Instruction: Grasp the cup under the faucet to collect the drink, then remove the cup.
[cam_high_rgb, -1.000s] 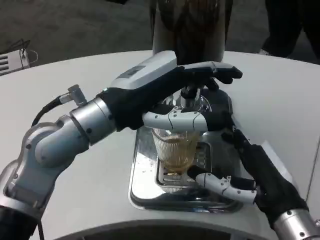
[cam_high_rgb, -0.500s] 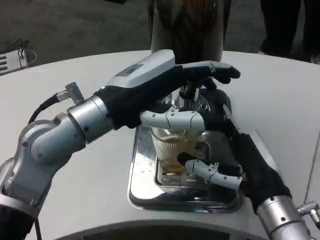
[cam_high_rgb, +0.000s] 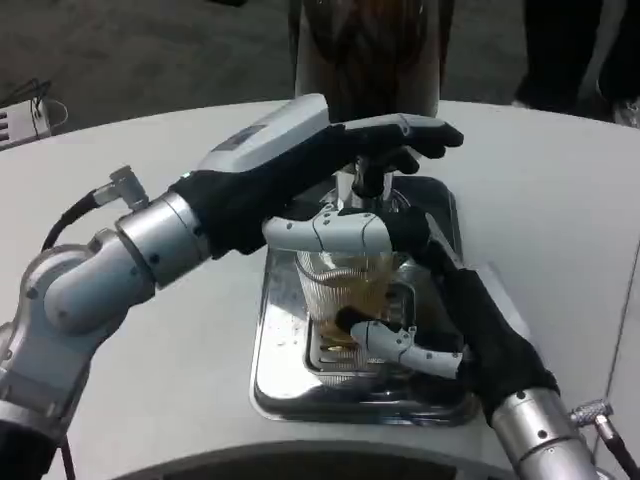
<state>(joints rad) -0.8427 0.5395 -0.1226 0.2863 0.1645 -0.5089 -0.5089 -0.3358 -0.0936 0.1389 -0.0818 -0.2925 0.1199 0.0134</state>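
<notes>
The ribbed clear cup (cam_high_rgb: 345, 295) stands on the steel drip tray (cam_high_rgb: 285, 360), directly under the faucet (cam_high_rgb: 368, 178) of the dispenser (cam_high_rgb: 365, 50), with amber drink in it. The right hand (cam_high_rgb: 420, 300) wraps around the cup, fingers closed on its side and lower wall. The left hand (cam_high_rgb: 330, 165) reaches over the faucet; its fingers seem to press the lever, though their grip is hidden. The tray sits on the white surface (cam_high_rgb: 150, 140).

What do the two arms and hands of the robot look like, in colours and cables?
Both forearms are silver metal cylinders. The left forearm has rounded joints, a black cable and a small silver connector near the wrist. The left hand has a pale grey-white back over black, with white-and-black fingers. The right hand looks mostly black, with white finger segments.
</notes>
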